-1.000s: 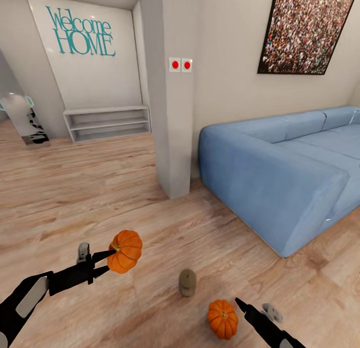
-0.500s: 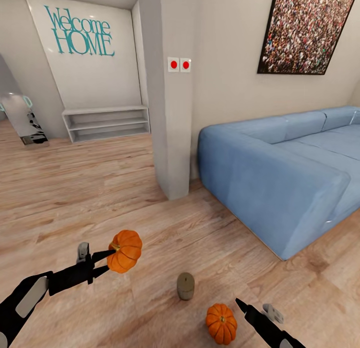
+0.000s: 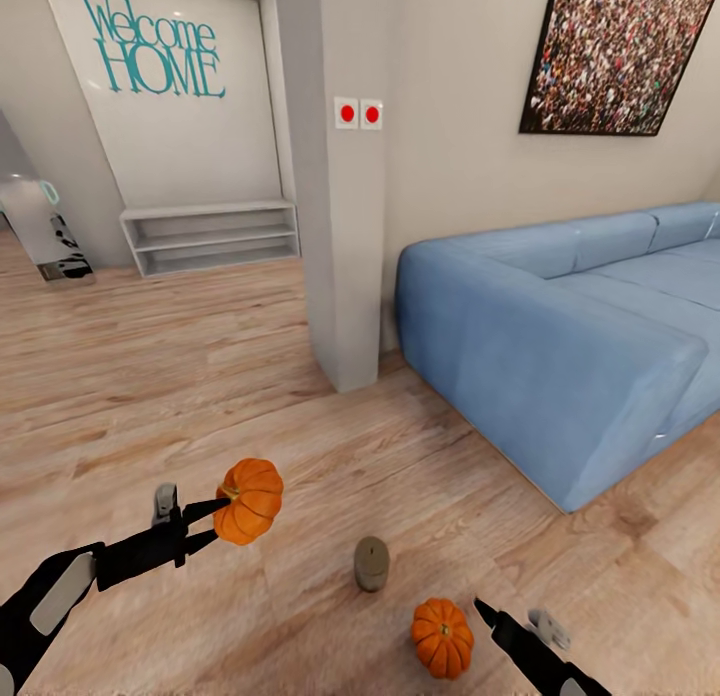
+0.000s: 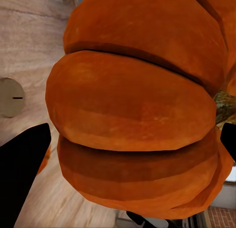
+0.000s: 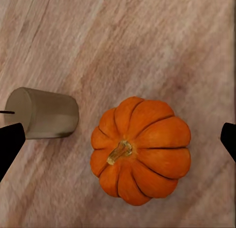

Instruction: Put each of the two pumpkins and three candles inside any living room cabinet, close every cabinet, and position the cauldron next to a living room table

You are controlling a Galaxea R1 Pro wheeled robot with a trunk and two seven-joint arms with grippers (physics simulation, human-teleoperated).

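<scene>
Two pumpkins and one candle [image 3: 371, 563] are showing. The left gripper [image 3: 215, 517] is pinching the first pumpkin [image 3: 250, 500] above the wooden floor [image 3: 150, 376]. The second pumpkin [image 3: 442, 637] is sitting on the floor near the upright candle, under the right gripper [image 5: 118, 139], whose fingers are spread wide. A blue sofa [image 3: 570, 346] is being cut off at the frame edge.

My head camera has shifted slightly; the floor pumpkin [image 3: 442, 637] and candle [image 3: 371, 563] sit marginally higher in its view.
</scene>
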